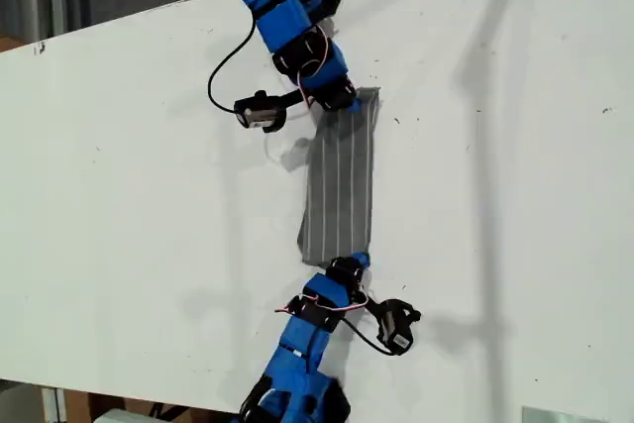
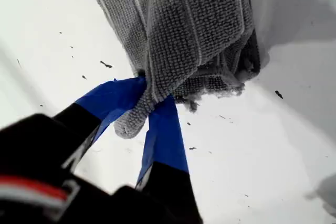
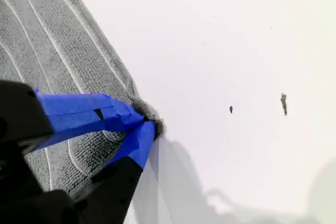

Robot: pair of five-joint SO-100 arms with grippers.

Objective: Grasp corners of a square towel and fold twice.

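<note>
2 blue tape-tipped grippers hold the soft grey terry towel (image 1: 340,185) with thin white stripes, which lies as a narrow folded strip near the middle of the white table (image 1: 129,175). My first gripper (image 2: 148,102) is pressed together on a bunched corner (image 2: 131,121) of the cloth, where several layers hang in a thick wad; my second gripper (image 3: 148,121) pinches a single flat corner (image 3: 143,109) at the strip's edge.

Which arm in the exterior view carries which wrist camera I cannot tell; 1 arm (image 1: 297,37) meets the towel at the strip's far end and the other arm (image 1: 317,319) at its near end.

I judge the cloth light, limp and grippy, not fragile: the looped pile gives the tape good purchase, but it sags and bunches wherever it is unsupported, so layers can slip apart if only the top one is caught. The best hold is right at the corners, deep enough to trap every layer, with both ends kept taut so the strip stays straight for the next fold.

No containers are in view; the table carries only the towel, the arms and a few dark specks (image 3: 283,103).
</note>
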